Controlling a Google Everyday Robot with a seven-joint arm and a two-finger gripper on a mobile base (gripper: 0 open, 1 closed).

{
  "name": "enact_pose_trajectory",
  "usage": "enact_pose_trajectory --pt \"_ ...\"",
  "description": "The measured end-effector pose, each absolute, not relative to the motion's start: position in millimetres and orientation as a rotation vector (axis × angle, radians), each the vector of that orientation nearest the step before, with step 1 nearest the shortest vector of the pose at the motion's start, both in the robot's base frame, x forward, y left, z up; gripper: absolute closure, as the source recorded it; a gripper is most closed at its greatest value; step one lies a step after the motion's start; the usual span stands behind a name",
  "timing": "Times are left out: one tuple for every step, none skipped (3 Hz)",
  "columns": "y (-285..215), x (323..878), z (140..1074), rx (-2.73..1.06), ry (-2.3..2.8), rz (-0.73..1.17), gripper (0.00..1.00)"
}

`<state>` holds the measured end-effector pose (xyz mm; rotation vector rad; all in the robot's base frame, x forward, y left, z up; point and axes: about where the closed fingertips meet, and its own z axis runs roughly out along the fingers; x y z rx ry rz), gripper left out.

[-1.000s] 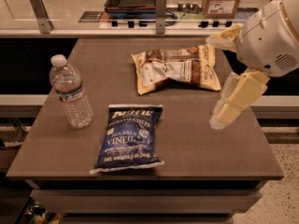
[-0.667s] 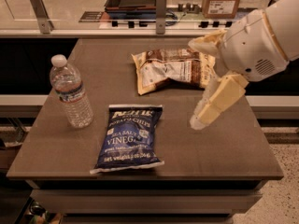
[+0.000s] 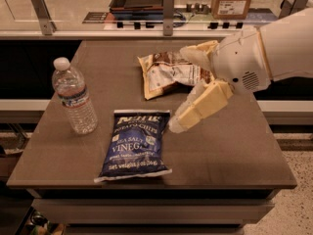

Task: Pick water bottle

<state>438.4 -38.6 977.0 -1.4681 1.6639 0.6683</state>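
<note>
**Reach phase: end effector open, bottle not yet contacted**

The water bottle (image 3: pixel 74 97) stands upright near the left edge of the table (image 3: pixel 234 151), touching nothing else. The end effector (image 3: pixel 177 90) hangs over the table's right-centre, above the brown chip bag (image 3: pixel 164 75) and well apart from the bottle. Its two fingers are spread wide with nothing between them. A blue chip bag (image 3: pixel 136 143) lies flat between the two, near the bottle's base.

Judgement: the step in hand is the reach.
- Carry the end effector leftward, clear above the blue bag so you don't drag it.
- Level the fingers and straddle the bottle's body at or just below the label band (image 3: pixel 72 98).
- A grip up by the cap (image 3: pixel 61 63) would likely tip it.
- Close gently, since thin plastic probably flexes.

Materials:
- Bottle: clear, ribbed, cylindrical, with rounded shoulders, a white screw cap and a narrow white-and-blue band.
- Bags: crinkled glossy film, pillow-shaped and likely slippery.
- Table: flat, matte grey-brown top.
- Fingers: smooth, cream and blocky, tapering towards the tips.
</note>
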Motion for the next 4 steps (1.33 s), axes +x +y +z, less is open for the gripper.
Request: enact_pose_trajectory --pt "-14.9 437.5 983.2 -1.402 1.617 0.721 0.0" --pt "-11.8 437.4 986.2 -1.393 1.61 0.726 0.0" --pt "-12.2 437.3 987.4 -1.389 1.613 0.719 0.0" --pt "0.6 442.1 974.0 -1.391 1.626 0.732 0.0"
